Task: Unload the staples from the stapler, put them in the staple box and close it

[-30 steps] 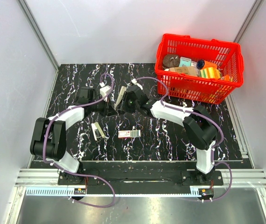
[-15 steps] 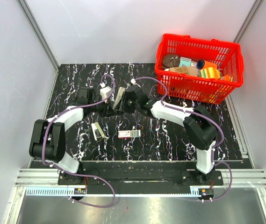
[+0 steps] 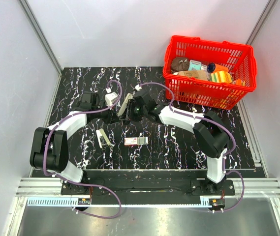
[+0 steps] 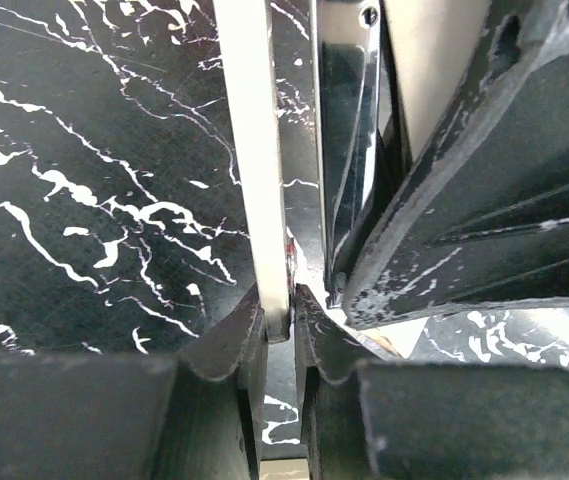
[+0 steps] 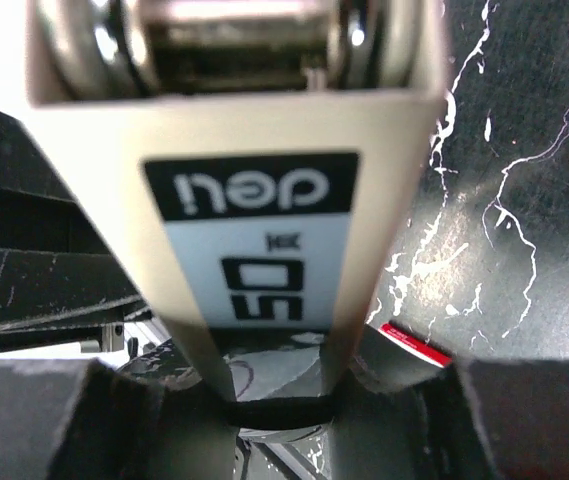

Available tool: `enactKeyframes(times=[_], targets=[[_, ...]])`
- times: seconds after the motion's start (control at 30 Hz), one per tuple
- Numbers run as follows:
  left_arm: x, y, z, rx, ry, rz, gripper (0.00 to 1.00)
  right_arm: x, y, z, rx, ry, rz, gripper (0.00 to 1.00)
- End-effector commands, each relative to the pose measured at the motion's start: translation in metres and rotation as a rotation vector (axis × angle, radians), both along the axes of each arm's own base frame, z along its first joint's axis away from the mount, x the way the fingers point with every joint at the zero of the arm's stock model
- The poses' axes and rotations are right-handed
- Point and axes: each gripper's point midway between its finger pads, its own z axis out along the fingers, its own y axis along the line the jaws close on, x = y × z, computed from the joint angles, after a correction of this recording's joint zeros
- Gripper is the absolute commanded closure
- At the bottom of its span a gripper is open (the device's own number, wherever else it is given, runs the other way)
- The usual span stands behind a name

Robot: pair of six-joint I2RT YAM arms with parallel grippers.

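- The right gripper (image 5: pixel 269 400) is clamped on the stapler (image 5: pixel 254 230). Its fingers press the two long sides of the beige body, and the labelled face is turned to the wrist camera. This side-on hold looks meant to steady the body while the other arm works on it.
- In the overhead view the stapler sits just left of the frame's centre, tilted, between the two grippers where the arms meet. It appears to be held up off the table (image 3: pixel 179 142) rather than lying on it.
- The left gripper (image 4: pixel 282 330) has its jaws almost together, pinching the lower end of a thin pale cover strip (image 4: pixel 254 150) that runs down the middle of the left wrist view. Gripping only the tip probably gives leverage to swing the cover away from the body.
- Just right of that strip, the shiny metal magazine (image 4: pixel 349 130) stands apart from it by a narrow gap. The stapler therefore looks partly opened, with the opening step under way.
- No staples can be made out in the channel, which is too dark and reflective to tell.
- A red-and-white box (image 3: pixel 136 141) lies at lower centre, with a small pale object (image 3: pixel 103 137) to its left, both apart from the grippers. The red basket (image 3: pixel 203 93) stands at upper right.
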Motion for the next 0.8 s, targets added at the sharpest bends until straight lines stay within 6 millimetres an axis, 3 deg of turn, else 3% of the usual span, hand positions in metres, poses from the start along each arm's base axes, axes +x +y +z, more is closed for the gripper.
enactKeyframes(times=[0.0, 0.23, 0.53, 0.77], targets=[[0.029, 0.006, 0.026, 0.112, -0.240, -0.028, 1.00, -0.002, 0.002, 0.055, 0.096, -0.085, 0.109, 1.00], [0.050, 0.032, 0.015, 0.278, -0.363, 0.042, 1.00, 0.007, -0.037, 0.045, 0.014, -0.090, 0.143, 1.00], [0.056, 0.034, -0.005, 0.451, -0.472, -0.002, 1.00, 0.002, -0.071, 0.021, -0.129, -0.090, 0.190, 1.00], [0.068, 0.038, -0.007, 0.552, -0.538, -0.016, 1.00, 0.002, -0.101, 0.010, -0.218, -0.120, 0.133, 1.00]])
